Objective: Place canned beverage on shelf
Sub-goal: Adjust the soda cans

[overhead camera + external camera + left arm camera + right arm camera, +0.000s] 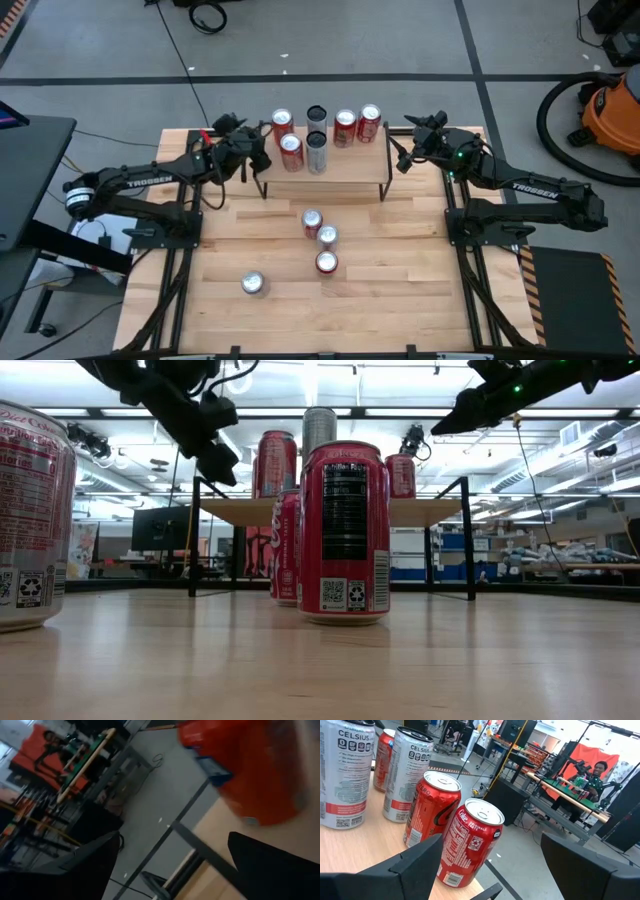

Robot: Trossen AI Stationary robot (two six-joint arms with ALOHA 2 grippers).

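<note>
The shelf (350, 166) stands at the table's far side, a light plank on thin black legs. Several cans stand upright on its top, among them red ones (291, 152) (369, 122) and silver ones (317, 152). Three more red cans (326, 262) and a silver one (252, 284) stand on the tabletop in front. My left gripper (258, 152) hangs open at the shelf's left end, with a blurred red can (250, 765) just ahead of it. My right gripper (400, 152) hangs open at the shelf's right end, facing a red can (470, 845) at the plank's edge.
The loose cans cluster at the table's middle (312, 222), and one stands nearer the front left. A large red can (345, 530) fills the low view's centre. Beyond the table are an orange vacuum (610, 110) on the floor, and a person (592, 772) at a far bench.
</note>
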